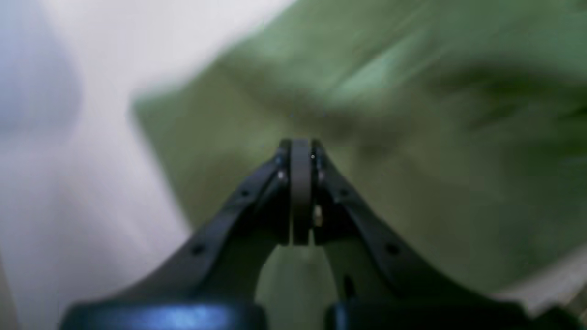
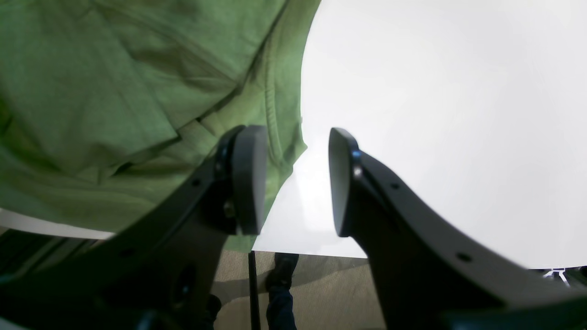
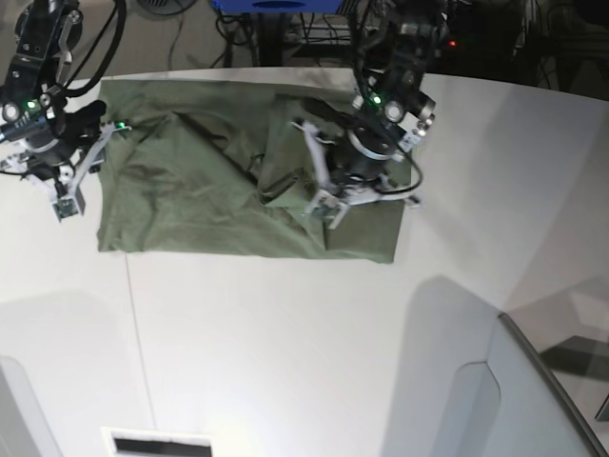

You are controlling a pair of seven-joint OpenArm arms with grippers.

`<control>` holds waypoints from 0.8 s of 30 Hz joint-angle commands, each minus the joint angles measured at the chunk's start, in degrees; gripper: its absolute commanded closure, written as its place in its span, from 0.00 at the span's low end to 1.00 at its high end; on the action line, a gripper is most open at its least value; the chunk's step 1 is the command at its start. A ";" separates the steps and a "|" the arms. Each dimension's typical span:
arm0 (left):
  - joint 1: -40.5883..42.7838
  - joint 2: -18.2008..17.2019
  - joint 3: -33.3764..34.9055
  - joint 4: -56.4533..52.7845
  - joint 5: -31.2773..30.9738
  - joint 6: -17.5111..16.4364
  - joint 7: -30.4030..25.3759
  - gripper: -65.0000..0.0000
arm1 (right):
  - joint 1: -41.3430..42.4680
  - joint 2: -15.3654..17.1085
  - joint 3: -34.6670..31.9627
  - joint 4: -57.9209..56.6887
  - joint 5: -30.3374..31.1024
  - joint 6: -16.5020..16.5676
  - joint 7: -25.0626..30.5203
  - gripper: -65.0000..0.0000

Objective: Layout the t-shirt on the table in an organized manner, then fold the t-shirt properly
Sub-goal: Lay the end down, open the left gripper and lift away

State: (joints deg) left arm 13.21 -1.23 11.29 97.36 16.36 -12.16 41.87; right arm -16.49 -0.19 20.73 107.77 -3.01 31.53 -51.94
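The olive-green t-shirt (image 3: 209, 190) lies spread on the far part of the white table (image 3: 285, 333), rumpled and folded over itself on its right half. My left gripper (image 3: 325, 206) is moving quickly over that bunched part. In the blurred left wrist view its pads (image 1: 300, 146) are pressed together at the cloth (image 1: 412, 183), and creases run to the tips. My right gripper (image 2: 296, 183) stands open just off the shirt's hemmed edge (image 2: 275, 114), with that edge and bare table (image 2: 435, 114) both showing between its fingers. In the base view it (image 3: 67, 202) hangs beside the shirt's left side.
A grey angled panel (image 3: 533, 381) rises at the near right of the table. A thin dark seam (image 3: 133, 314) crosses the tabletop, and a slot (image 3: 157, 443) sits at the near edge. Cables and equipment (image 3: 276, 19) stand behind the table. Floor and a person's shoe (image 2: 282, 270) show below the table's edge.
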 commanded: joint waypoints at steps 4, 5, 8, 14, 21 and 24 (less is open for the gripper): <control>-0.86 0.40 0.10 -0.88 -0.49 1.13 -1.30 1.00 | 0.97 0.23 0.06 0.94 0.32 -0.01 0.91 0.67; -1.04 0.40 0.10 -0.88 -0.58 1.13 -1.38 1.00 | 0.97 0.23 0.06 0.94 0.32 -0.01 0.91 0.67; -1.74 0.58 0.36 -2.81 -0.58 1.13 -1.47 1.00 | 0.97 0.23 0.06 0.94 0.32 -0.01 0.91 0.67; -6.22 2.33 0.62 -7.82 -0.58 1.13 -1.47 1.00 | 0.97 0.23 0.06 0.94 0.32 -0.01 0.91 0.67; -13.70 5.67 3.44 -15.03 -0.67 1.13 -1.47 1.00 | 0.97 0.23 0.06 0.94 0.32 -0.01 0.91 0.67; -18.00 7.61 3.96 -19.96 -0.67 1.13 -1.74 1.00 | 0.97 0.23 0.15 0.94 0.32 -0.01 0.91 0.67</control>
State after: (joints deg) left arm -4.08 5.78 15.11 76.31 15.77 -11.33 41.34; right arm -15.92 -0.32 20.62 107.74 -2.98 31.55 -51.86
